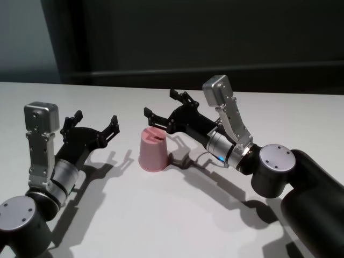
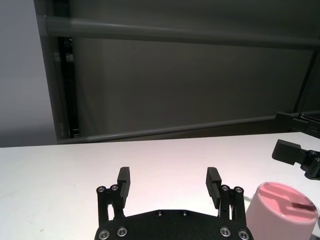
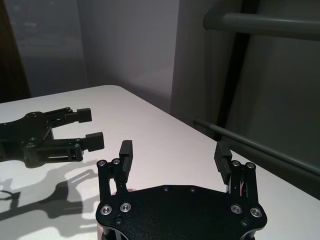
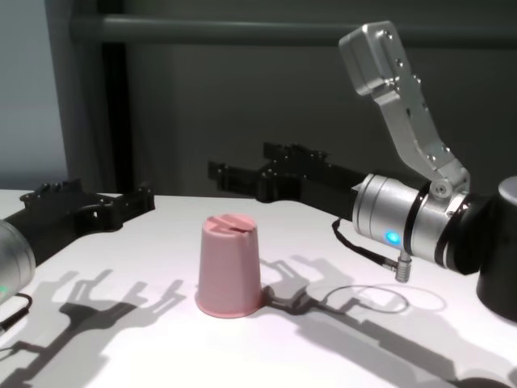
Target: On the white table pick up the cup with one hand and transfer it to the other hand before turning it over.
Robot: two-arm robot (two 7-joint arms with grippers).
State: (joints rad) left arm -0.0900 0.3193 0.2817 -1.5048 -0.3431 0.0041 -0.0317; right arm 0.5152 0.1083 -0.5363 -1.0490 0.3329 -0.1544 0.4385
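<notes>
The pink cup (image 1: 154, 150) stands upside down on the white table (image 1: 161, 215), its narrow flat base up. It also shows in the chest view (image 4: 229, 267) and at the edge of the left wrist view (image 2: 282, 210). My right gripper (image 1: 161, 105) is open and empty, hovering just above and behind the cup, apart from it. My left gripper (image 1: 97, 118) is open and empty to the cup's left, a short gap away. The right wrist view shows its own open fingers (image 3: 126, 152) and the left gripper (image 3: 90, 127) farther off.
A dark wall with a grey horizontal rail (image 4: 283, 31) stands behind the table's far edge. Shadows of both arms lie on the tabletop around the cup. Bare table surface (image 1: 301, 113) stretches to the far right.
</notes>
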